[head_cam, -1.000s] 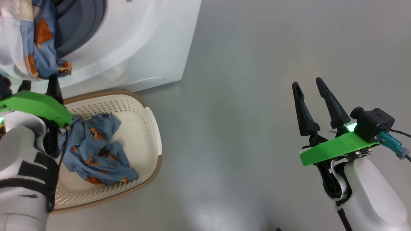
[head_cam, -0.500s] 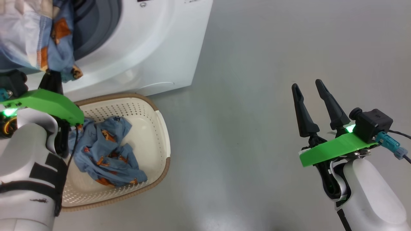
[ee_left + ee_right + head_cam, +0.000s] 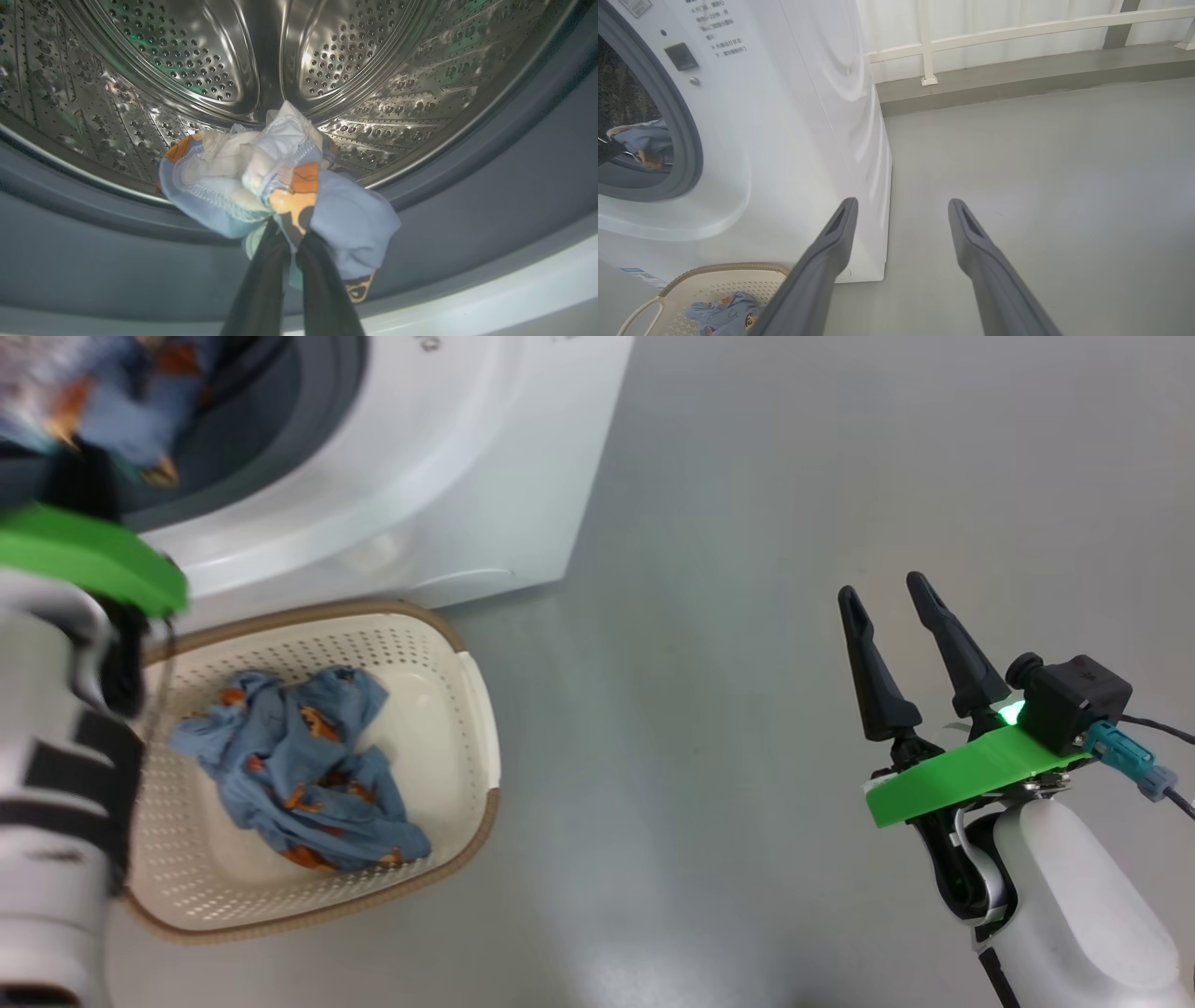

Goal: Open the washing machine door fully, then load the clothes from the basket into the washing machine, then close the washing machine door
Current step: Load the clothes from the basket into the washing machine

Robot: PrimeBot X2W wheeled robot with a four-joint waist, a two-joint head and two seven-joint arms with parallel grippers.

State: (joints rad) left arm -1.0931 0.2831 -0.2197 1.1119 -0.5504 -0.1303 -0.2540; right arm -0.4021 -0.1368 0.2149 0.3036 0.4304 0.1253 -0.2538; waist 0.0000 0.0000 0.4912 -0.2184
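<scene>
In the left wrist view my left gripper [image 3: 287, 233] is shut on a bundle of clothes [image 3: 280, 186] of blue, white and orange cloth. The bundle hangs over the grey rubber ring [image 3: 467, 196], just in front of the steel drum [image 3: 261, 60]. The head view shows the same bundle [image 3: 121, 392], blurred, at the mouth of the washing machine [image 3: 448, 476]. More blue printed clothes [image 3: 299, 775] lie in the basket [image 3: 439, 728] on the floor below. My right gripper [image 3: 879, 590] stands open and empty far to the right. The washing machine door is out of view.
Bare grey floor [image 3: 747, 523] stretches between the machine and my right arm. In the right wrist view a white railing [image 3: 994, 32] on a low kerb runs behind the machine [image 3: 794, 116]. The basket [image 3: 710, 280] sits against the machine's front.
My left arm has moved up a little, and its gripper has shut on the bundle at the machine's mouth. The head view has shifted a little. The right gripper has stayed open and still.
</scene>
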